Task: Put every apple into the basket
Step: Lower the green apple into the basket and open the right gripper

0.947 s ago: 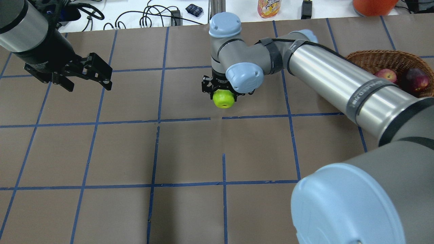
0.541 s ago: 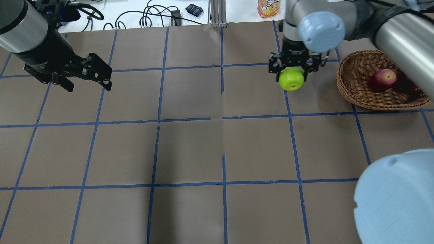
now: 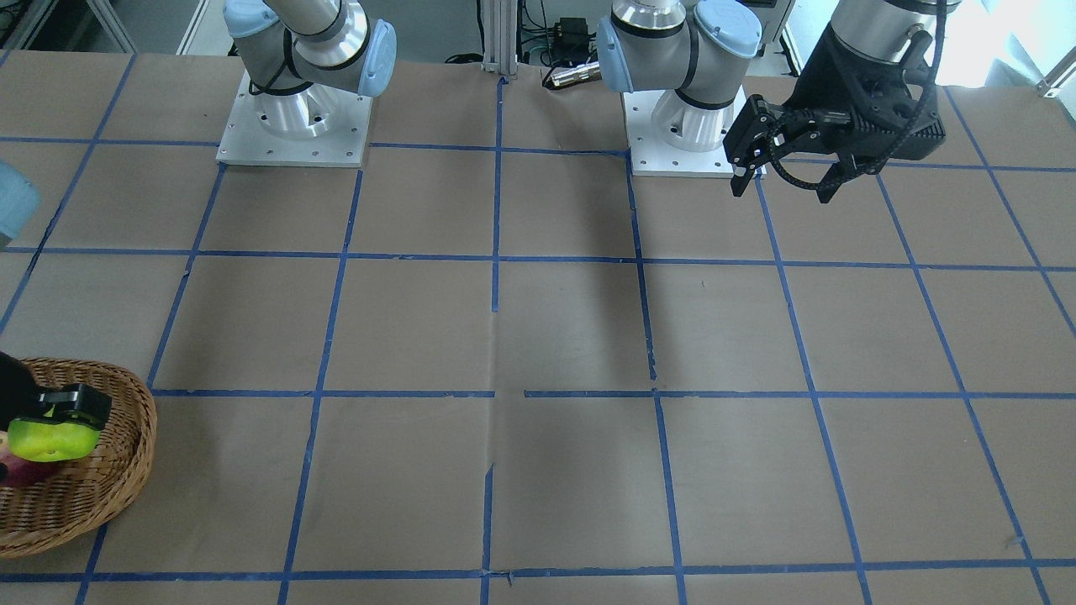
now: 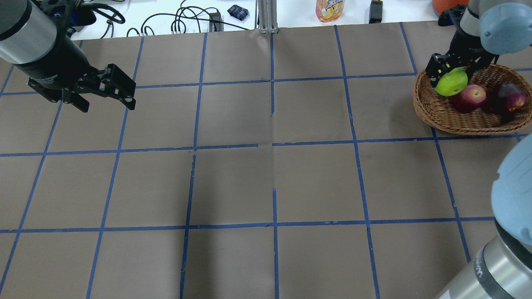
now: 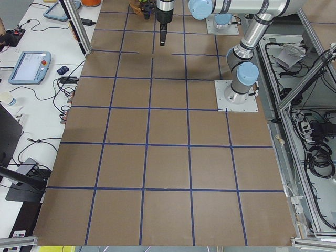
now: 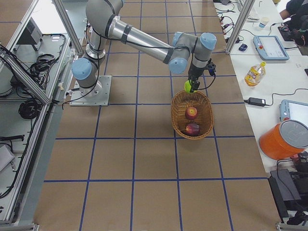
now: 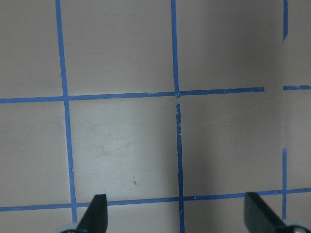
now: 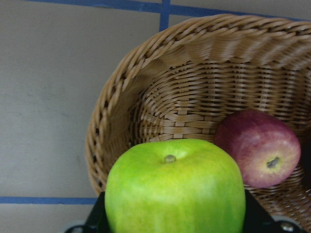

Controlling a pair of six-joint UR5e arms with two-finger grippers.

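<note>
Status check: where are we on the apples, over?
Right hand shut on green apple, over basket edge. Inside: red apple, maroon apple. Left hand open, empty. Nothing blocking.

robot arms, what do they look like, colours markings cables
The left arm and right arm are silver metal tubes with grey joints closed by light blue caps. Black bands wrap the right arm's tube. A black cable runs along the left wrist. The left gripper and right gripper are black, each with two angular linkage fingers.
</note>
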